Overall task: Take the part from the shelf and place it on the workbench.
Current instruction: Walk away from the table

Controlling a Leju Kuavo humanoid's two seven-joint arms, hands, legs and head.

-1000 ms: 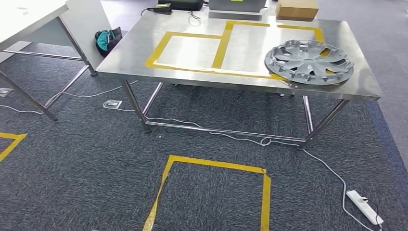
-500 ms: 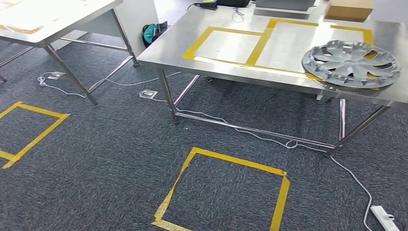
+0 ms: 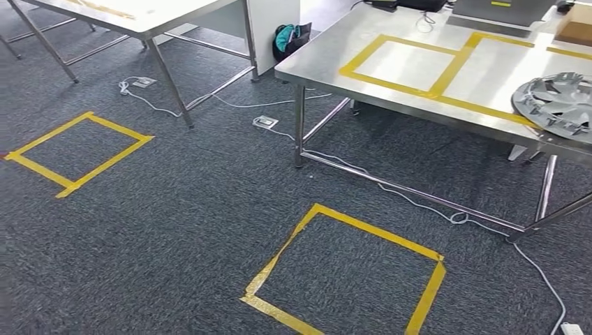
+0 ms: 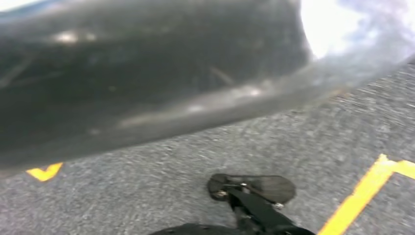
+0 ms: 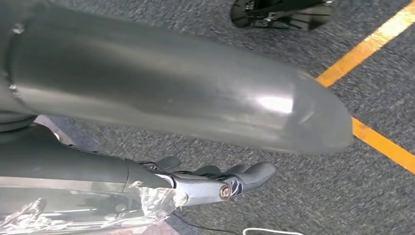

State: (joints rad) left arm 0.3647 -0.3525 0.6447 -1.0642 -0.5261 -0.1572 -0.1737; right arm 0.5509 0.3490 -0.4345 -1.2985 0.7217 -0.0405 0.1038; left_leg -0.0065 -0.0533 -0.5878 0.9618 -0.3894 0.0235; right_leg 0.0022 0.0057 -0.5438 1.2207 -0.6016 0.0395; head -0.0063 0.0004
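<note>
Standing on grey carpet [image 3: 174,230], the workbench [image 3: 405,91] bears the part [image 3: 558,105]; hand states unclear.

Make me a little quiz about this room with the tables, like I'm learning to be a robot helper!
1. True or false: the round silver spoked wheel cover lies on the dark grey carpet.
2. Pick one: what is marked on top of the shiny steel workbench?
A. yellow tape rectangles
B. red circles
C. blue arrows
3. Count: in the head view, how many yellow tape squares are stuck on the carpet?

Key: 1 false, it lies on the workbench. 2 A. 3 two.
</note>
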